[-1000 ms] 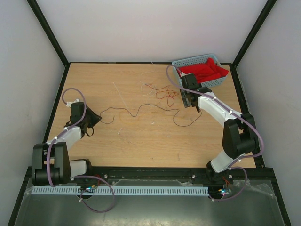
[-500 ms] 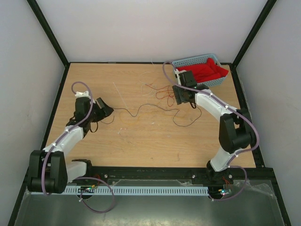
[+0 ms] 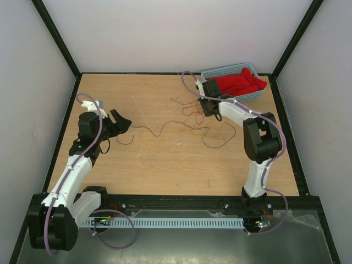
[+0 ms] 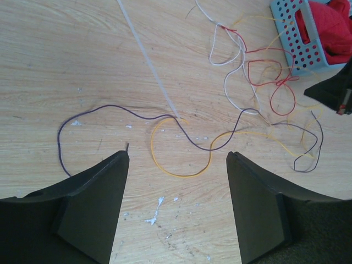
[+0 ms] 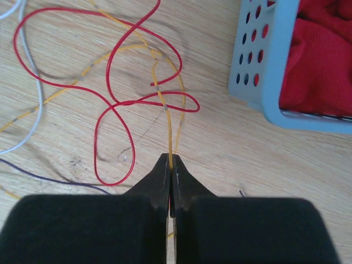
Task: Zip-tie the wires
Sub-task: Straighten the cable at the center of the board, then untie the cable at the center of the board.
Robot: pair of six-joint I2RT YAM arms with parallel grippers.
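Near side, 9 o'clock on the light wooden worktop [image 3: 165, 165]: the left end effector [image 4: 177, 159] is spread wide and holds nothing. It was shut a second ago, then let go and swung in toward centre. Under it the dark thin wire [image 4: 110, 106] and the orange thin wire [image 4: 176, 175] lie flat on the wood. A pale thin plastic strip [image 4: 149, 60], probably the zip tie, sits at its 12 o'clock, untouched.

Farther out, at 1 o'clock, the right end effector [image 5: 170, 165] has just snapped together and is pinching the orange thin wire. The red thin wire loops [image 5: 114, 104] lie just past its tips. The light blue perforated plastic basket [image 5: 258, 82] with red cloth [image 5: 324, 60] is at 2 o'clock.

Judgement: the grip has swapped sides and gathering is still under way. The wires are not bundled and the tie is not on.
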